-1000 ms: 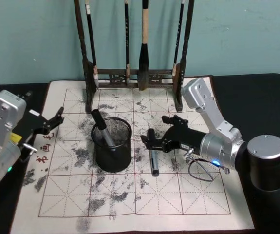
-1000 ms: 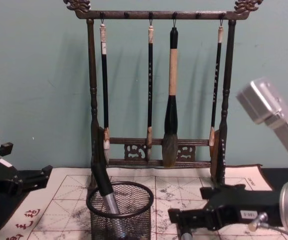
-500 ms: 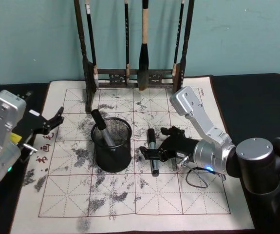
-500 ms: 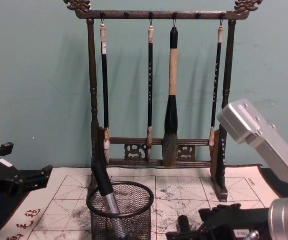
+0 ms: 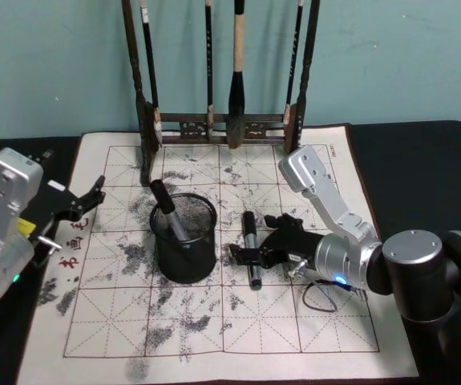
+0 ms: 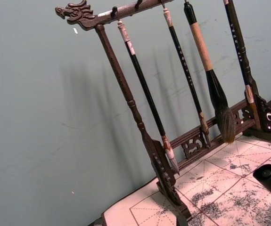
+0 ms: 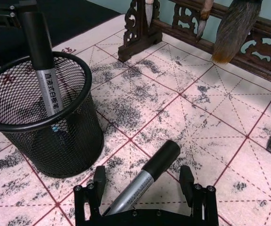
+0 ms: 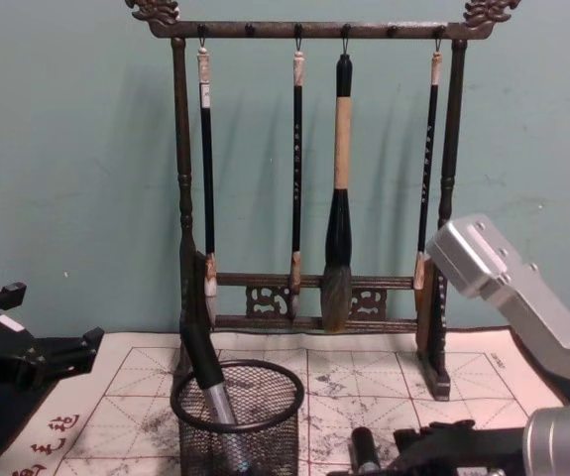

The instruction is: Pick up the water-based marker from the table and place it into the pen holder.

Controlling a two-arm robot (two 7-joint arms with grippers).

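Head view: at frame centre the water-based marker (image 5: 254, 273) lies on the table's gridded cloth (image 5: 294, 321), just right of the pen holder (image 5: 183, 257). The right gripper (image 5: 251, 239) straddles it, jaws apart. The left gripper (image 5: 90, 202) hangs at the left edge, jaws spread and empty.

Left wrist view: the brush rack (image 6: 140, 127) stands against the wall.

Right wrist view: both fingers (image 7: 187, 178) flank the marker without touching it; a second marker (image 7: 43, 75) leans inside the holder, upper left.

Chest view: the marker's cap peeks up at the bottom edge, right of the holder.
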